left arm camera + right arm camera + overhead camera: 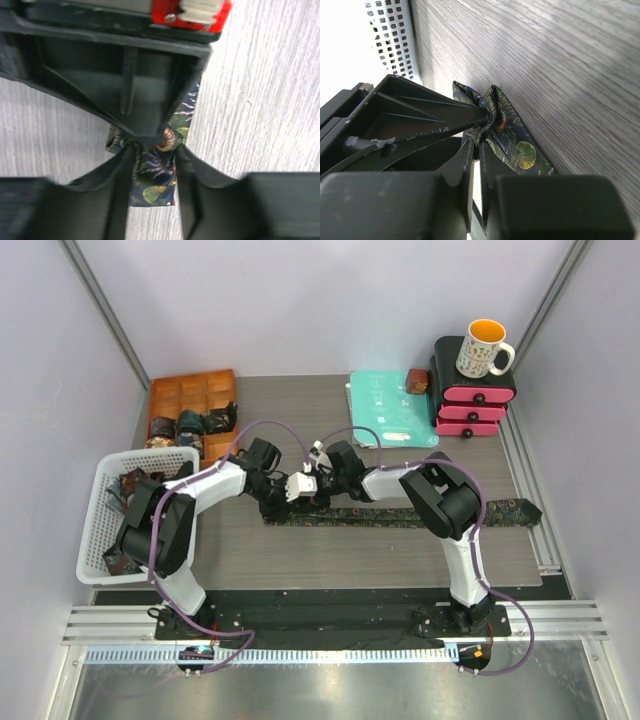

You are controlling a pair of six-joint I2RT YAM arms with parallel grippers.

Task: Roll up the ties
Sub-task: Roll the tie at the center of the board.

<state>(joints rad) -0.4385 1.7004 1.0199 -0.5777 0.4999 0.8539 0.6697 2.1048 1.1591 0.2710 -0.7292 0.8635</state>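
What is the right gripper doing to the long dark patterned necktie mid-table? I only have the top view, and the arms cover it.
Observer: In the right wrist view, the right gripper has its fingers nearly together on a bunched fold of the dark leaf-print fabric necktie.
Operator: And the left one?
Observer: In the left wrist view, the left gripper has a finger on each side of the strip, jaws apart. I cannot tell whether it squeezes.
Operator: Where's the tie's end?
Observer: It lies flat on the grey wood-grain table between the left fingers, on the wrist side. I see only that small fold, no roll.
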